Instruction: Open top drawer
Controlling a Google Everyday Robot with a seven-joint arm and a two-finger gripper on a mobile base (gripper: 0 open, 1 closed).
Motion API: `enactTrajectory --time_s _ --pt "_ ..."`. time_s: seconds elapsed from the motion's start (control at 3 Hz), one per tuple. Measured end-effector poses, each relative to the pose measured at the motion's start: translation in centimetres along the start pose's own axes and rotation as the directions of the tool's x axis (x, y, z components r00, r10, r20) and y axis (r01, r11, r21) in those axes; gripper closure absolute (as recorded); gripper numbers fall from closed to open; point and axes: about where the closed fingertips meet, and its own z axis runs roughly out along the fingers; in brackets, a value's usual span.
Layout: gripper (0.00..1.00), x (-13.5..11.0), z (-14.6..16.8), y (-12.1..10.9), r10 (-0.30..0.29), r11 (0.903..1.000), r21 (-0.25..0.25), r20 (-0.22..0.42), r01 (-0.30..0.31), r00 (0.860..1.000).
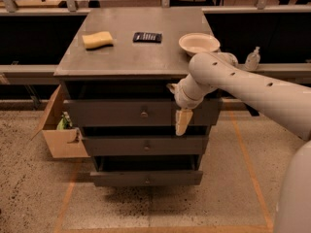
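Note:
The top drawer (107, 112) is the widest grey front of three in the grey cabinet, with a small round metal knob (144, 113) at its centre. A dark gap shows between its front and the cabinet top. My gripper (183, 121) hangs pointing down in front of the right part of this drawer front, to the right of the knob and apart from it. My cream arm (243, 84) reaches in from the right. The two narrower drawers (144, 145) sit below.
On the cabinet top (131, 57) lie a yellow sponge (97, 39), a black flat device (147, 37) and a white bowl (199, 43). An open cardboard box (60, 137) stands on the floor at the cabinet's left. A small bottle (251, 59) stands behind at the right.

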Motion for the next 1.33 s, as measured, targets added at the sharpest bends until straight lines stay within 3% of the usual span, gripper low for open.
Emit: enactTrajectory --time_s 0.33,0.67,1.33 --pt "0.0 0.9 1.3 -0.6 0.005 0.9999 -0.014 0.0 -0.005 1.0" --pt "0.18 2.0 2.5 -0.7 0.016 0.9992 -0.036 0.0 -0.016 1.0" --pt "0.65 2.5 3.2 -1.1 0.016 0.9956 -0.093 0.011 -0.015 1.0"
